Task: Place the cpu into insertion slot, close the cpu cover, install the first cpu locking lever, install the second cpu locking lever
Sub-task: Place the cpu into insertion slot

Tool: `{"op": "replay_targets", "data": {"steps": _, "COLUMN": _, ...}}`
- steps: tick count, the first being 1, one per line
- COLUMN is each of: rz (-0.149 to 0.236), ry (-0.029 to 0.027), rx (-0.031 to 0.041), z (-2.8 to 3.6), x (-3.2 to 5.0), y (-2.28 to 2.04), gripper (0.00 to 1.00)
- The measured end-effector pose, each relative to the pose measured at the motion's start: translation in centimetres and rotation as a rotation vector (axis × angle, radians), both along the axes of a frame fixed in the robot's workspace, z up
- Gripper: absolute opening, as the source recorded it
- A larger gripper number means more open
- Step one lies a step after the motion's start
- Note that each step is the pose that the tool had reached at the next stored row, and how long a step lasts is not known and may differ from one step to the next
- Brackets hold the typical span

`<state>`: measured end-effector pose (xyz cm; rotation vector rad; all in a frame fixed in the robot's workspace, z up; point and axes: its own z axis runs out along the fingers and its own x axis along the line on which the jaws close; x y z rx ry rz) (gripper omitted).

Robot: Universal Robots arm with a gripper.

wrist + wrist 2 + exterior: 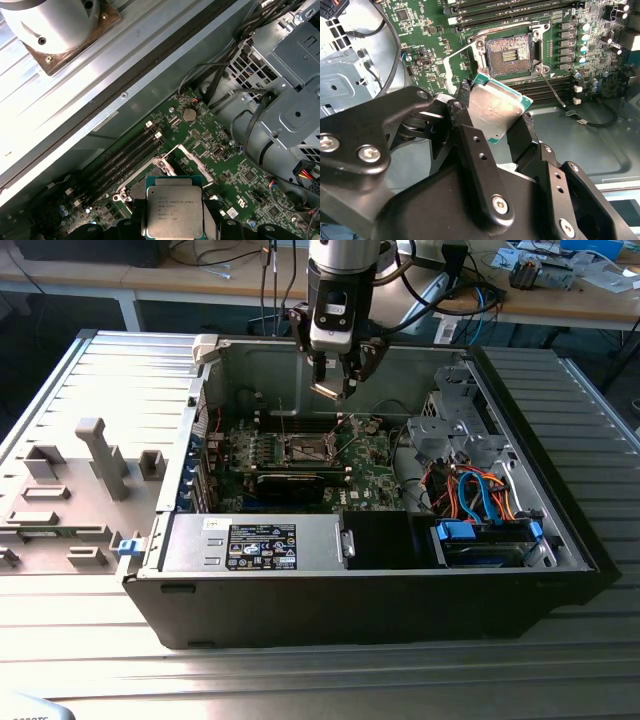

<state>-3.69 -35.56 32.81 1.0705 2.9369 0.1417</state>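
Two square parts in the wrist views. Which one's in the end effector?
The cpu: silvery top, clamped in the end effector above the motherboard. The insertion slot is the dark, empty recess set in that board.

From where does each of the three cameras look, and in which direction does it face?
Exterior view: off the arm, above and outside the open computer case, looking down into it; the arm and gripper show.
First wrist view: on the arm, looking down at the motherboard past the held cpu; dark gripper parts show beside it.
Second wrist view: behind the fingers, facing the insertion slot.
Both wrist views share the cpu and motherboard.
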Motion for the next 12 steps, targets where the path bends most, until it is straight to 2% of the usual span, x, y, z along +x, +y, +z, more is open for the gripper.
{"op": "replay_targets", "data": {"steps": 12, "rz": -0.011, "ry": 0.0000, "rx": 0.0000, "z": 0.00, "x": 0.00, "y": 0.00, "gripper": 0.54}}
